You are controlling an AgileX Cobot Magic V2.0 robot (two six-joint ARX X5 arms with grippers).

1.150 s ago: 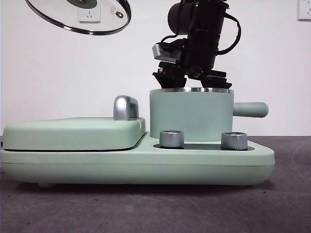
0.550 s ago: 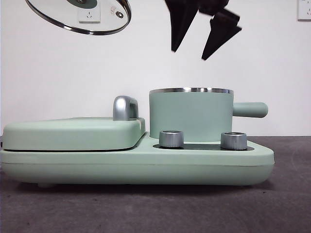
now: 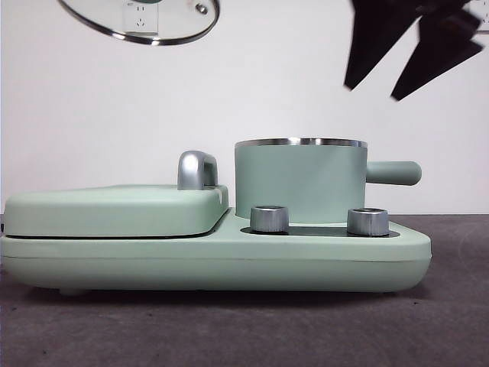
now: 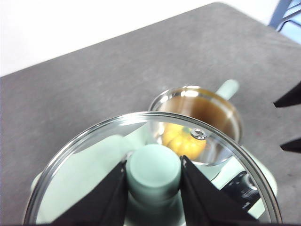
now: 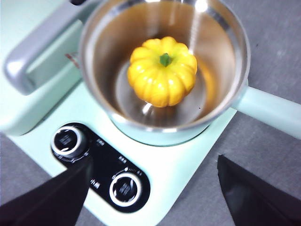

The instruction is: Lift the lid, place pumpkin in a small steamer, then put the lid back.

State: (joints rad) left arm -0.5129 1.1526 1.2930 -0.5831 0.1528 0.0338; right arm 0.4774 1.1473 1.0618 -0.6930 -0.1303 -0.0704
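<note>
I have the left gripper (image 4: 154,188) pinching the mint knob of the round clear glass lid (image 3: 141,21), held high. My right gripper (image 3: 409,53) hangs spread and empty; below its fingers the glossy yellow ribbed pumpkin (image 5: 162,70) sits inside the mint-green cylindrical steamer (image 3: 299,180), two silver knobs (image 5: 69,141) nearby.

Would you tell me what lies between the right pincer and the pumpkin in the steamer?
Nothing: the right wrist view shows open air between the right pincer and the pumpkin.
</note>
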